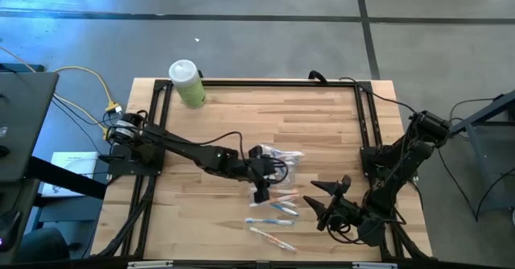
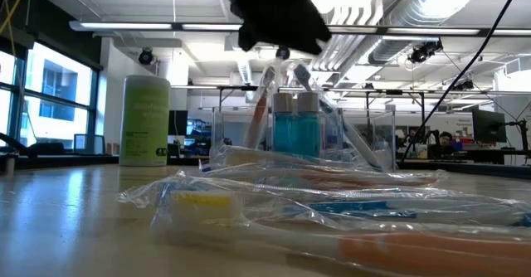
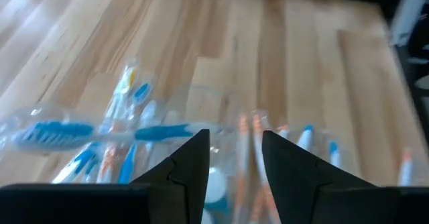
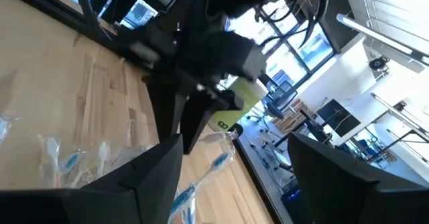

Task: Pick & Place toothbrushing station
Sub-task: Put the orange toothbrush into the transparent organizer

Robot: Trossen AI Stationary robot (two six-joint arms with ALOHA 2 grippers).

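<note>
**Left gripper above the toothbrush holder, right gripper waiting open**

Nearest to the front edge of the wooden table (image 1: 322, 116) lie the wrapped toothbrushes (image 1: 272, 223), several slim pieces in clear plastic with blue and orange marks. They lie flat, close beside each other, between the two arms. In the low view they fill the foreground as a crinkled clear heap (image 2: 332, 206), with yellow, blue and orange parts inside.

At the front right stands the right gripper (image 1: 328, 203). It is raised well above the table, just beside the toothbrushes, and touches none of them. Its fingers are spread wide and hold nothing.

A little farther back, near the middle of the table, is the left gripper (image 1: 261, 190). It points down over the clear holder (image 2: 303, 132), which stands upright with two blue white-capped tubes (image 2: 296, 128) inside and a few brushes leaning in it. In the left wrist view its two dark fingers (image 3: 188, 170) stand partly apart, with an orange-marked toothbrush (image 3: 249, 133) showing in the gap. Whether the fingers press on this brush I cannot tell. More clear wrapped pieces (image 1: 283, 155) lie just behind this gripper.

At the far left corner of the table stands a pale green bottle (image 1: 187, 83) with a white cap, well apart from everything else.
</note>
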